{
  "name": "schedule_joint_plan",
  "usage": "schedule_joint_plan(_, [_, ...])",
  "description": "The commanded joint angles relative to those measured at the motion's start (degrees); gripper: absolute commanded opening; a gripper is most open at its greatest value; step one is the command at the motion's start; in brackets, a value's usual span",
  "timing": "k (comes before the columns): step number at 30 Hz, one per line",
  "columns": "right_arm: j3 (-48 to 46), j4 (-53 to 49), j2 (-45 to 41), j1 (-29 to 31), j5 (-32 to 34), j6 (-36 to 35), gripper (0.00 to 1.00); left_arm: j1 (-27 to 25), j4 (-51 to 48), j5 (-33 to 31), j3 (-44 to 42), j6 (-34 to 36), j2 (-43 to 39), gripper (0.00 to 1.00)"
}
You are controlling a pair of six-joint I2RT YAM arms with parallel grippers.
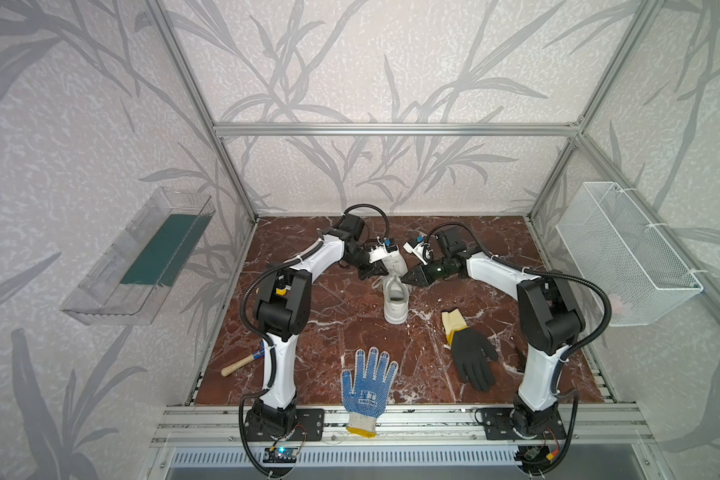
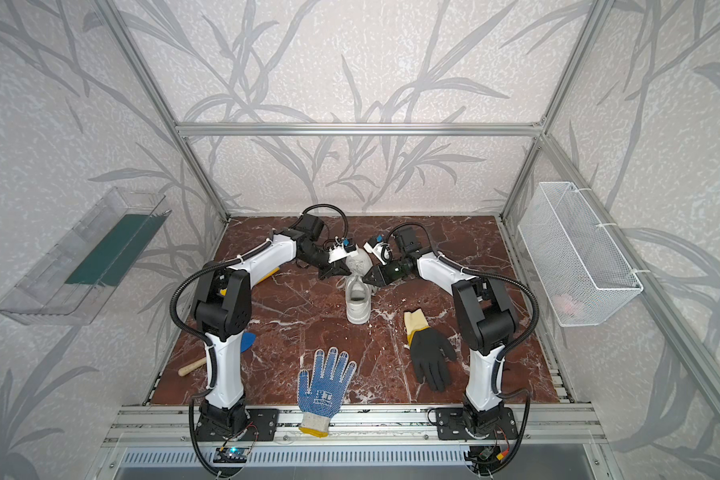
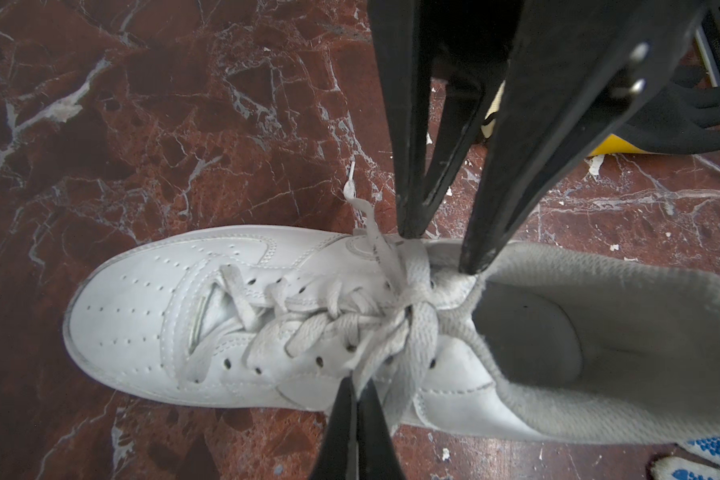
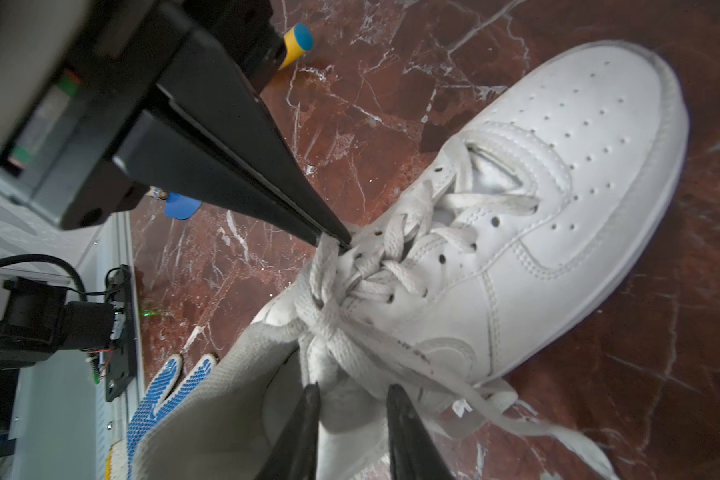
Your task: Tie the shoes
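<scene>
- A single white sneaker stands sole-down near the middle of a red-brown, marble-patterned table. In both top views its toe points toward the back wall and its open heel end faces the camera.
- Its white laces zigzag up the eyelets and bunch into a crossing just in front of the tongue. One free end trails off the side of the shoe onto the table.
- The left gripper reaches in from the sneaker's left side. Its jaws are pinched together on a flat strand of the laces that runs straight from the crossing to the fingertips.
- The right gripper comes in from the opposite side, aimed at the top of the tongue. Its jaws stand apart and clamp nothing. One fingertip sits just beside the trailing lace end, the other at the grey collar lining.
- The two grippers face each other across the lace crossing, near but not touching.
- A black glove with a yellow cuff lies to the right of the sneaker, apart from it.
- A blue-dotted white glove lies at the front edge, its cuff over the metal rail.
- A wooden-handled tool lies at the left, partly hidden by the left arm.
- A clear plastic bin hangs on the left wall and a white wire basket on the right wall.
</scene>
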Motion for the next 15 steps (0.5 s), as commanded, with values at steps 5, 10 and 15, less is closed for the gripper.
schedule_joint_plan(5, [-2.55,5.78,-3.36,1.4,10.34,-4.23,0.29,-0.05,-2.28,0.45,1.48,1.07,0.77,0.0])
schedule_joint_plan(10, [-2.65,6.47,-3.34,1.82,11.98,-5.25,0.29,-0.05,-2.25,0.49,1.44,0.98,0.81,0.0])
schedule_joint_plan(15, [-2.22,6.76,-2.44,1.85,11.29,-5.71,0.27,-0.05,-2.38,0.45,1.48,0.94,0.76,0.0])
